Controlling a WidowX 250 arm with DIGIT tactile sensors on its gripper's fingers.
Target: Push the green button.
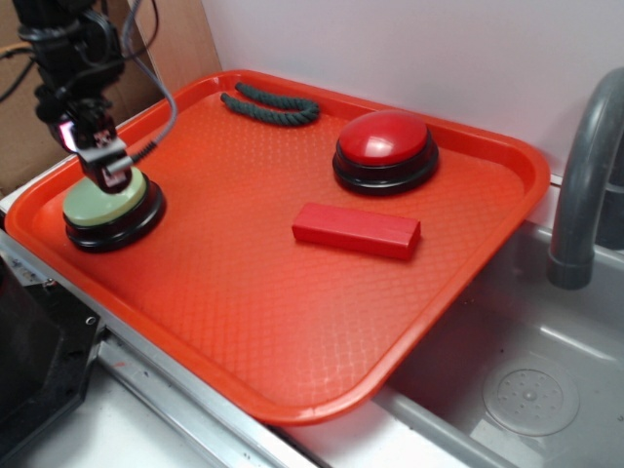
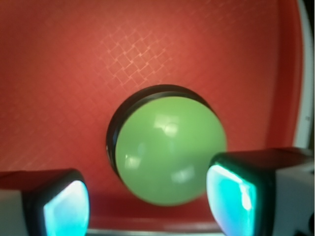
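A: While the wrist view gives only the green button (image 2: 170, 150) and a patch of waffled red, what does the exterior view add?

B: The whole red tray (image 1: 292, 322) — and everything lying in it. The green button (image 1: 105, 202) sits in the tray's near-left corner, close to the rim. A red button (image 1: 385, 146) stands toward the far right, well apart from it. A red block (image 1: 356, 230) lies flat just in front of the red button, and a dark green rope (image 1: 271, 105) curls along the far edge.

A: And outside the tray?

B: A grey sink basin (image 1: 526, 390) to the right, with a grey faucet (image 1: 583, 185) rising over it. The tray's right side overhangs the basin.

A: Where is the gripper (image 1: 105, 166)?

B: At the far edge of the green dome, right down on it or a hair above — I cannot tell which.

A: The jaws?

B: From the wrist view they stand parted, one fingertip (image 2: 59, 204) low on the left, the other to the right, with the green cap between and beyond them, nothing held.
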